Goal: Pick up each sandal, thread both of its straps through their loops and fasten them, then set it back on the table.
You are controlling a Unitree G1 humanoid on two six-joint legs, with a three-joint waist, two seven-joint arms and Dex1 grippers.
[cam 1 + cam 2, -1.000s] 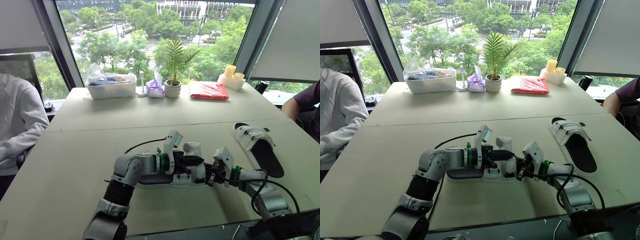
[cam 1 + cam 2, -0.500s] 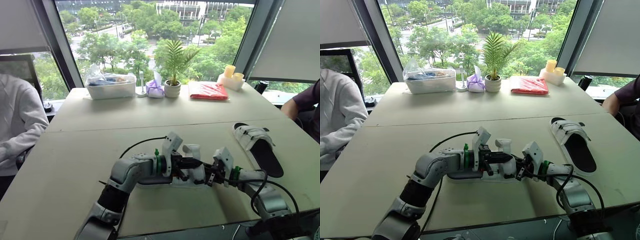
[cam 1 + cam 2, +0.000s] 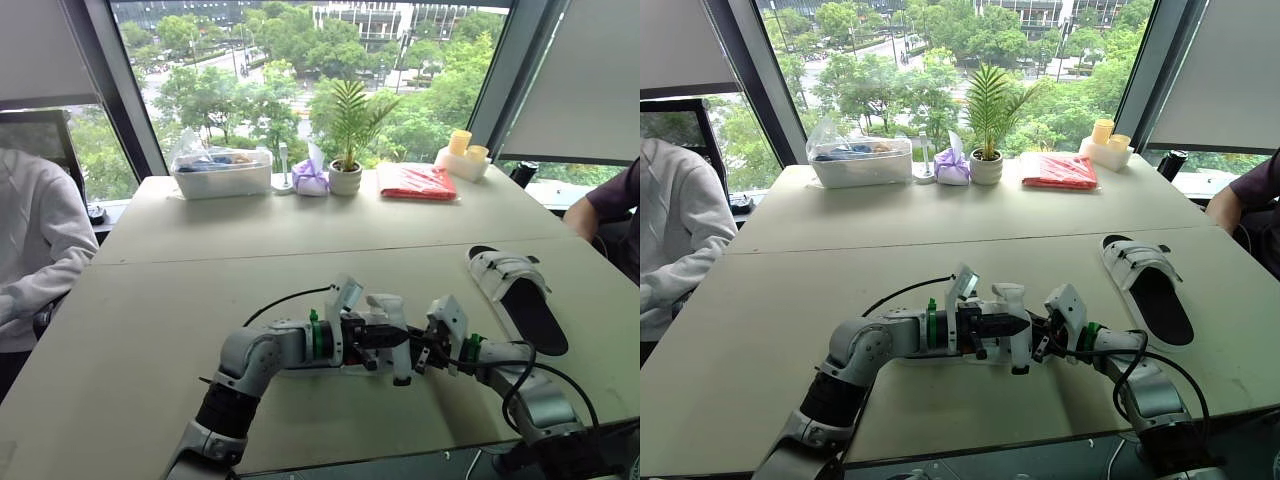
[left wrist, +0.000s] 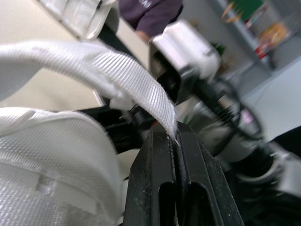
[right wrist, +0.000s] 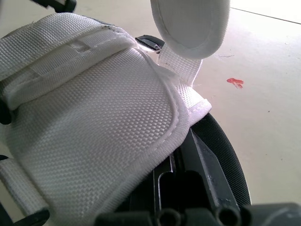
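A white-strapped sandal with a black sole (image 3: pixel 383 312) is held between my two grippers near the table's front middle. My left gripper (image 3: pixel 396 338) is shut on the end of a white woven strap (image 4: pixel 113 70), which arches up from the sandal's upper. Facing it from the right, my right gripper (image 3: pixel 424 352) is shut on the sandal's edge; its fingers lie under the broad white flap (image 5: pixel 94 113), beside the black sole (image 5: pixel 221 155). A second sandal (image 3: pixel 518 298) lies flat on the table to the right, apart from both grippers.
Along the far table edge stand a clear plastic bin (image 3: pixel 221 171), a purple pouch (image 3: pixel 311 178), a potted plant (image 3: pixel 347 150), a red packet (image 3: pixel 417 181) and yellow cups (image 3: pixel 462 155). A person in white (image 3: pixel 35 240) sits at the left, another person (image 3: pixel 605 205) at the right.
My left gripper has moved only slightly. The sandal has shifted slightly right. The right arm has barely moved.
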